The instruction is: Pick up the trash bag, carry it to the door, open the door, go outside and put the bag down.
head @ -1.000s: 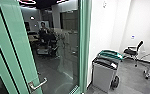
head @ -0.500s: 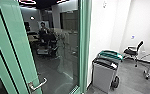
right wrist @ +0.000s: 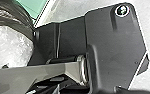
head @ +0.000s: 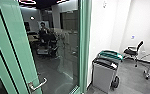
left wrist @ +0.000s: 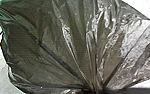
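Left gripper (left wrist: 93, 89) pinching its gathered neck, the dark, shiny trash bag (left wrist: 66, 50) spreads out over the grey floor, near the robot's base. From the robot's facing, I see the green-framed glass door (head: 14, 37) at ten o'clock, its metal handle (head: 38, 84) at eleven, and a person (head: 43, 31) beyond the glass at eleven too. Two bins, one black-topped (head: 103, 75), one green-topped (head: 111, 54), stand at one o'clock, a black chair (head: 131, 51) at two, and I can't tell how the right gripper is set.
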`<state>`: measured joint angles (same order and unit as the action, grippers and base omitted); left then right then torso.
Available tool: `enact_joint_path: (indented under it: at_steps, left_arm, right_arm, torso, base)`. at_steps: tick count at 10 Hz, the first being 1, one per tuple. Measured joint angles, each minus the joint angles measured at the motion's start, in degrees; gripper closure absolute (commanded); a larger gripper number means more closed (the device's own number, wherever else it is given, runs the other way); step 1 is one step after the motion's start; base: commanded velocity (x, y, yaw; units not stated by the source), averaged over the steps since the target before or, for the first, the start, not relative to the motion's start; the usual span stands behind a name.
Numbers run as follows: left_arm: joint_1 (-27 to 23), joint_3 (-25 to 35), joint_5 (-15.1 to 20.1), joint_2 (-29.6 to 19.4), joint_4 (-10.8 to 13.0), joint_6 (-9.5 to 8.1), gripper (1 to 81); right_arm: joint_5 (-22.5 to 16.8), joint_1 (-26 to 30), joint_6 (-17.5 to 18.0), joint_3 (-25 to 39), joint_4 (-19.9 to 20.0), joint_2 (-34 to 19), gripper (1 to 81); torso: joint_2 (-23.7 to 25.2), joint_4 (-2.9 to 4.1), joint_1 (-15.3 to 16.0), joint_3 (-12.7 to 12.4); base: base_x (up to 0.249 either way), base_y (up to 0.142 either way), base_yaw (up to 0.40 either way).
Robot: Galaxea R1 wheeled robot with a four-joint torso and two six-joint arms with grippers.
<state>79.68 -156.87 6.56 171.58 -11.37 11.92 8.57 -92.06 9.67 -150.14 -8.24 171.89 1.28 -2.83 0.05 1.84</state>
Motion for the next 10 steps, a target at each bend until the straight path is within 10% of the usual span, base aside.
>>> enact_joint_path:
  at_steps: [10]
  left_arm:
    - [0.0, -0.2, 0.0, 0.0, 0.0, 0.0, 81.1]
  right_arm:
    - [0.0, 0.0, 0.0, 0.0, 0.0, 0.1, 1.0]
  torso:
    - [0.0, 0.0, 0.0, 0.0]
  base:
    - [0.0, 0.0, 0.0]
